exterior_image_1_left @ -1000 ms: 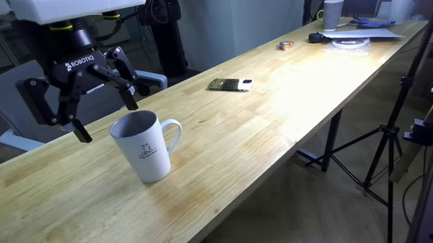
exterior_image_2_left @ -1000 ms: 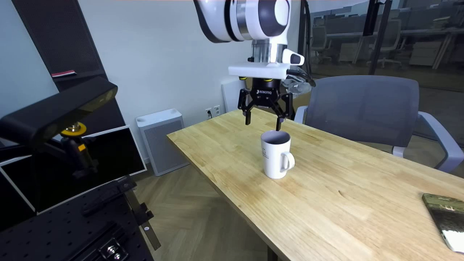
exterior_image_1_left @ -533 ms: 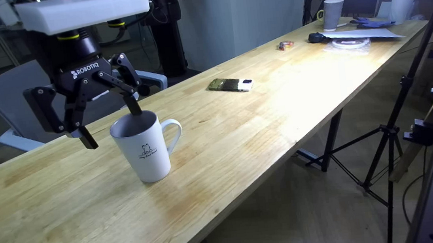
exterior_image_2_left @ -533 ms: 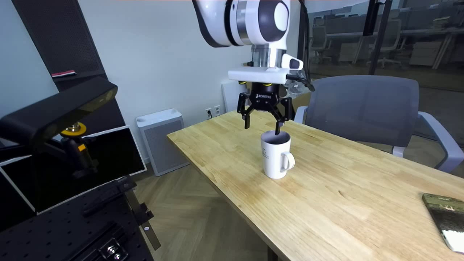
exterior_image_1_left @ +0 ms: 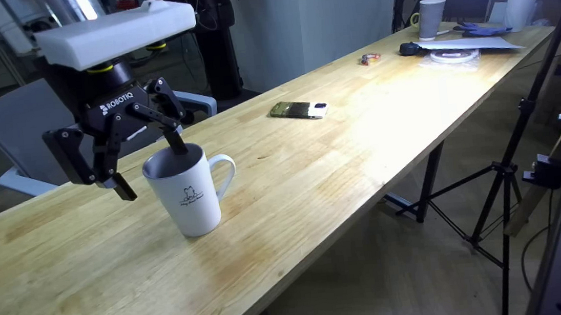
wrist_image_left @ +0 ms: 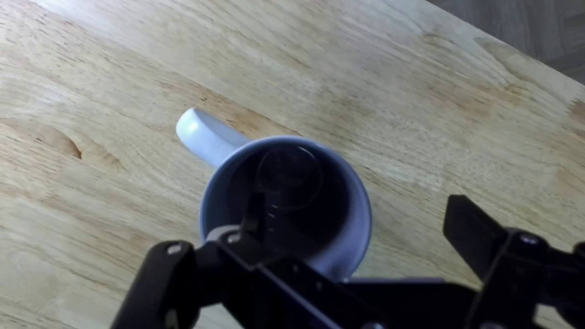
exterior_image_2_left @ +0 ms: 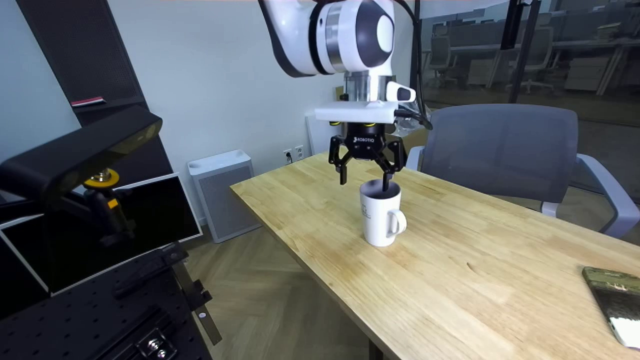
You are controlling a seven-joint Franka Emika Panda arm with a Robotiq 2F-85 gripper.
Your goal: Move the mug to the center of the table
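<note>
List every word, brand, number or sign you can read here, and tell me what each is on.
"ROBOTIQ": on the black body of the end effector, in both exterior views.
Script under the drawing on the mug: too small and blurred to read.
Any print on the small reddish item on the table: too small to tell.
Nothing else can be read.

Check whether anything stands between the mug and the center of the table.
Nothing visible seems to stand directly in the way. In an exterior view the phone lies flat on the table beyond the mug, but off toward the edge by the chair, so likely beside the path.
</note>
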